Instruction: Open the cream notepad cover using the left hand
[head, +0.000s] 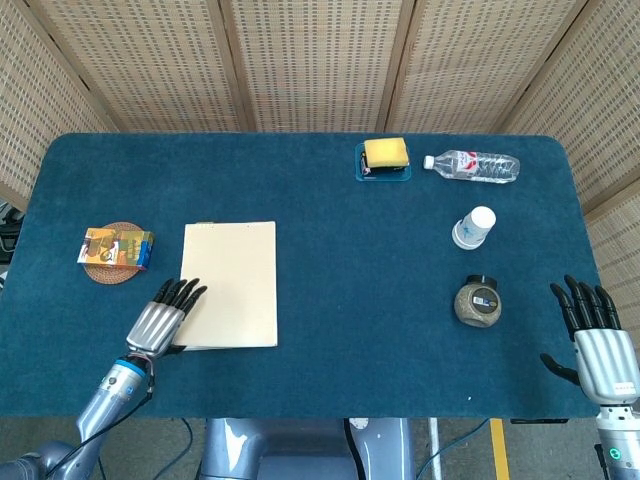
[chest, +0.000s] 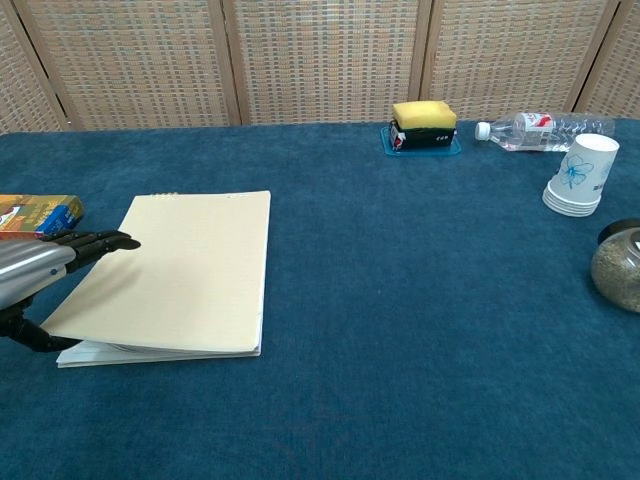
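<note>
- The cream notepad (head: 231, 285) lies flat on the blue table (head: 320, 200), left of centre, with its near-left corner lifted a little off the pages — the chest view shows a gap there under the cover (chest: 170, 275)
- The left hand (head: 160, 318) is at that near-left corner, fingers (chest: 100, 242) stretched out straight over the cover's left edge and the thumb tucked beneath the raised corner, so the cover rests on the thumb
- The right hand (head: 598, 340) rests near the table's right edge, well apart from the notepad, fingers spread and holding nothing
- Just left of the notepad, a small colourful box (head: 117, 247) sits on a round coaster (head: 100, 272)
- On the right half: a jar (head: 479, 302), a stack of paper cups (head: 474, 228), a water bottle (head: 472, 165) lying on its side, and a yellow sponge (head: 386, 153) on a tray — all well apart from the notepad
</note>
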